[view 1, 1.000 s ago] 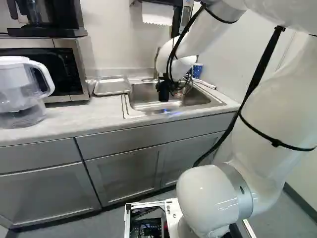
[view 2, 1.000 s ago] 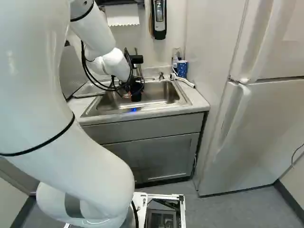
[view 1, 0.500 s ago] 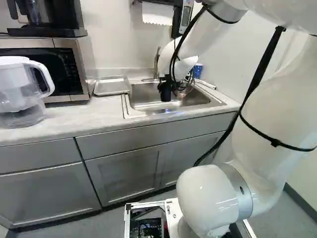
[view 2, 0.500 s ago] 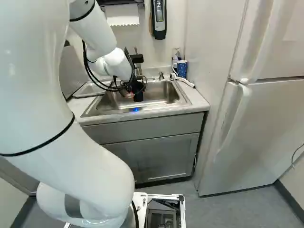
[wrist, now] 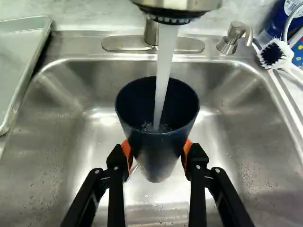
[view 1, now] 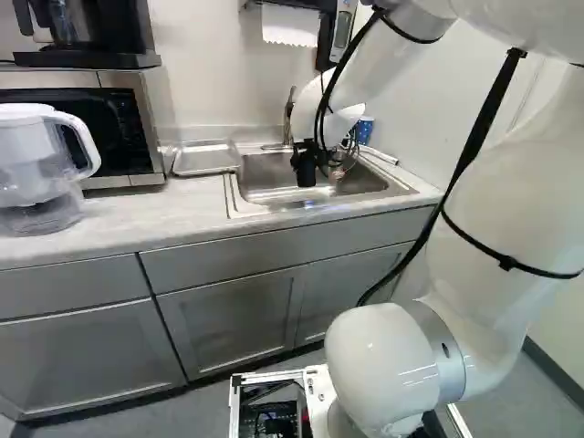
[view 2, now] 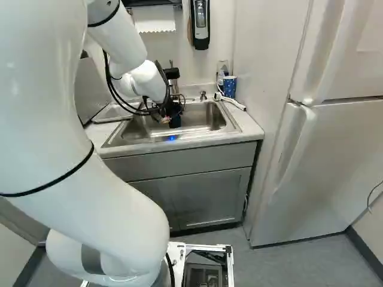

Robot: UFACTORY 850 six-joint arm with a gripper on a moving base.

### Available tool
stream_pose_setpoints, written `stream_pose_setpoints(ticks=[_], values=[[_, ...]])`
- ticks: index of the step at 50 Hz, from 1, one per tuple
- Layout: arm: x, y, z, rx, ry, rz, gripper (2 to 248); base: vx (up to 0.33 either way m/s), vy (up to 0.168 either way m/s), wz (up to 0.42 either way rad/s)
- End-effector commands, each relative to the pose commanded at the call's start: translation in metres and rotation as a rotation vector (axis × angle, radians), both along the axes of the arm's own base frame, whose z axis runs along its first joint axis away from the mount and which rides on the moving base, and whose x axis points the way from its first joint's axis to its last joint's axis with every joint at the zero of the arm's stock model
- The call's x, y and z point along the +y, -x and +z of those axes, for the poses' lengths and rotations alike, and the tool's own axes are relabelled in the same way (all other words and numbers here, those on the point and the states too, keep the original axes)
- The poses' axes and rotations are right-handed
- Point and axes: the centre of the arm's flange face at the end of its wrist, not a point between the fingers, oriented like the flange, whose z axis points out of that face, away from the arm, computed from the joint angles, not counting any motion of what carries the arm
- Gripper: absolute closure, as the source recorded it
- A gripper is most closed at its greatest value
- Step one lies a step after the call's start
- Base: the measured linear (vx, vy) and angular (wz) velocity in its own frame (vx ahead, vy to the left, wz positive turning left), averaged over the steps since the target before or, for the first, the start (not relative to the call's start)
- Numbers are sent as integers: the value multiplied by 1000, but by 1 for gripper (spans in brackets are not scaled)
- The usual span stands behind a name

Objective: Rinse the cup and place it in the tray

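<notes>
Wrist view shows the dark blue cup, which is smooth, round and narrower at its foot. Two orange pads of the black claw press it from both sides, over the shiny steel sink, with its mouth up. One stream of water falls inside from the round metal faucet. Beside the basin, at the microwave side of the pale, mottled bench, lies the flat grey tray with raised rim.
</notes>
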Motion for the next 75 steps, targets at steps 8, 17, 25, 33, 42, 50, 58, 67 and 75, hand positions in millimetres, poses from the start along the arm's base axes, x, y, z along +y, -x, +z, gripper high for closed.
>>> stream_pose_setpoints(ticks=[8, 17, 25, 33, 42, 50, 58, 67, 75], values=[[0, 0, 0, 0, 0, 0, 129, 0, 0, 0], [0, 0, 0, 0, 0, 0, 129, 0, 0, 0], [0, 0, 0, 0, 0, 0, 129, 0, 0, 0], [0, 0, 0, 0, 0, 0, 129, 0, 0, 0], [0, 0, 0, 0, 0, 0, 129, 0, 0, 0], [0, 0, 0, 0, 0, 0, 129, 0, 0, 0], [0, 0, 0, 0, 0, 0, 129, 0, 0, 0], [0, 0, 0, 0, 0, 0, 129, 0, 0, 0], [0, 0, 0, 0, 0, 0, 129, 0, 0, 0]])
